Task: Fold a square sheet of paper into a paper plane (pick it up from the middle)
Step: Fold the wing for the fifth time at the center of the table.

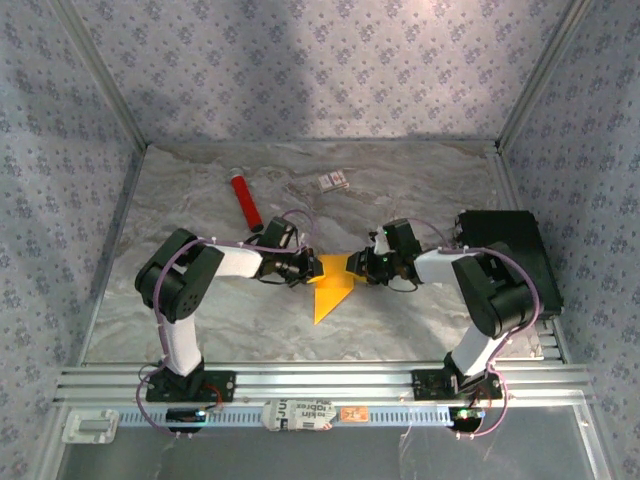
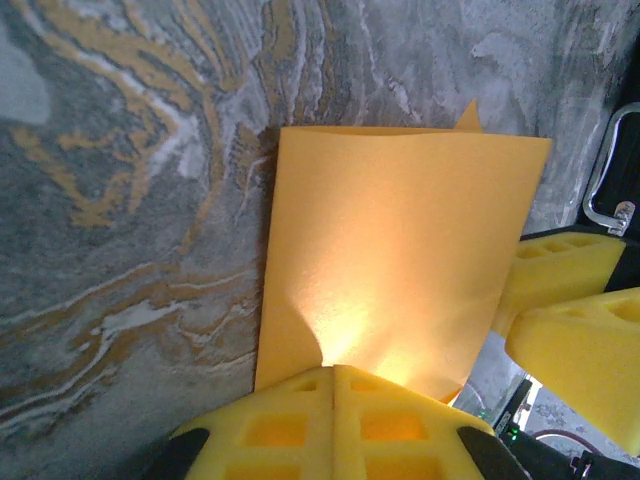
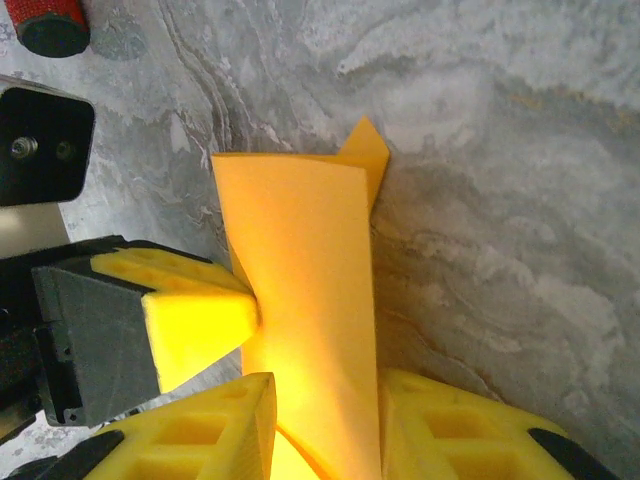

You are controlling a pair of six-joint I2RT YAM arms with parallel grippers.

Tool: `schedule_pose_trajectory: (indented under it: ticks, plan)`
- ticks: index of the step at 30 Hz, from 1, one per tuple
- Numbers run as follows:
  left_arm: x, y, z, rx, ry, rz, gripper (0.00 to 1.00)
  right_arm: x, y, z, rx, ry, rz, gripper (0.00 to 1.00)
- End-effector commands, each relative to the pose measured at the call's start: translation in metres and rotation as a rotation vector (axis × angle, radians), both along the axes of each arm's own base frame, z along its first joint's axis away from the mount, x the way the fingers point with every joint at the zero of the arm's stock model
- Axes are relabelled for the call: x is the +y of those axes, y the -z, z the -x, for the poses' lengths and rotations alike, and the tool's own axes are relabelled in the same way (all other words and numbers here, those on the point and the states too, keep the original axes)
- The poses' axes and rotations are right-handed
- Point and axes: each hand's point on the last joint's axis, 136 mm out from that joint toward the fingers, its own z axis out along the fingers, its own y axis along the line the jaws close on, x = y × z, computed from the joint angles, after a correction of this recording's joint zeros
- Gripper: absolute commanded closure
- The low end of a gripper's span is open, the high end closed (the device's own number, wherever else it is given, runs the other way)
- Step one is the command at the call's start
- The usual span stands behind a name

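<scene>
My left gripper (image 1: 308, 268) is clamped on the folded orange-yellow sheet (image 1: 330, 295) from its 9 o'clock side. My right gripper (image 1: 352, 268) pinches it from 3 o'clock. Sheet is at the centre of the marble table (image 1: 200, 310), tip toward 6 o'clock.

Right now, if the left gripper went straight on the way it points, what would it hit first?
The paper it's pinching, which spreads straight ahead of the left gripper. Beyond it, the overhead view puts the right gripper facing it, probably next, though depth is unclear.
</scene>
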Motion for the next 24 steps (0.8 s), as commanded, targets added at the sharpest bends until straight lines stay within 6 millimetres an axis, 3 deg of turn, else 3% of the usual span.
schedule_pose_trajectory:
  ticks: [1,19,24]
  plan:
    - [0.0133,0.0111,0.0061,0.050,-0.027,-0.036,0.94,0.0023,0.0029,0.0001,0.014,-0.044,-0.002,0.68]
    - [0.0125,0.0113,0.0035,0.066,-0.029,-0.007,0.94,0.0109,-0.0020,0.0084,0.023,-0.128,-0.081,0.79]
    - [0.0119,0.0097,0.0027,0.066,-0.030,-0.001,0.94,0.0058,0.0063,0.0075,0.035,-0.117,-0.028,0.76]
